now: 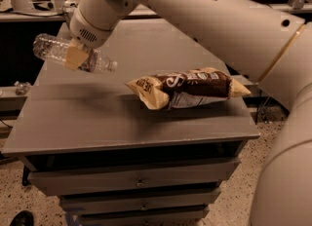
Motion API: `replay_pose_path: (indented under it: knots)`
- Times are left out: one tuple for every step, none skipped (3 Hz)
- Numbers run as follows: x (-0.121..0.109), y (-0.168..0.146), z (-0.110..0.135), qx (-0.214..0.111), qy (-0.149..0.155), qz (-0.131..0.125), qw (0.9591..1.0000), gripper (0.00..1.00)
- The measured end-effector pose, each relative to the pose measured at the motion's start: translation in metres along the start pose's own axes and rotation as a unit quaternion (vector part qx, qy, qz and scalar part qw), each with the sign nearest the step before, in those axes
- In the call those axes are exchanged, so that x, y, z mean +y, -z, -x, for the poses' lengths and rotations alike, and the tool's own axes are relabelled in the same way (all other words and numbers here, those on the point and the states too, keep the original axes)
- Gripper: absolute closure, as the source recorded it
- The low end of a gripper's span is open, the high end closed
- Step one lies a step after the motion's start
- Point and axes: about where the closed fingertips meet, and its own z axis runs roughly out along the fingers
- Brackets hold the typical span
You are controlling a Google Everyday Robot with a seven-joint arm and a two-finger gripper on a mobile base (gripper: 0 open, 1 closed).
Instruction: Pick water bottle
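Okay, clear ribbed plastic water bottle w/ white cap (51, 48) hangs tilted above grey table (122, 118), left side. Beige 2-finger gripper (76, 57) clamped on its midsection. Prob light, thin-walled, slippery; mid-body hold suits, gentle squeeze.

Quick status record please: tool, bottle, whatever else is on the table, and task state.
tool: upper left of view, shut on the water bottle
water bottle: in the air over the table, nearly horizontal, cap pointing right
chip bag: lying on the table right of centre, apart from the bottle
task state: bottle grasped, not touching the table
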Motion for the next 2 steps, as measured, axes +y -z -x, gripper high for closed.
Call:
replay_pose_path:
  knots:
    - [-0.0322,0.0334,0.0094,-0.046,-0.019,-0.011,0.9987,1.0]
    - [-0.0359,0.0408,0.018,-0.057,-0.018,-0.015,0.9981,1.0]
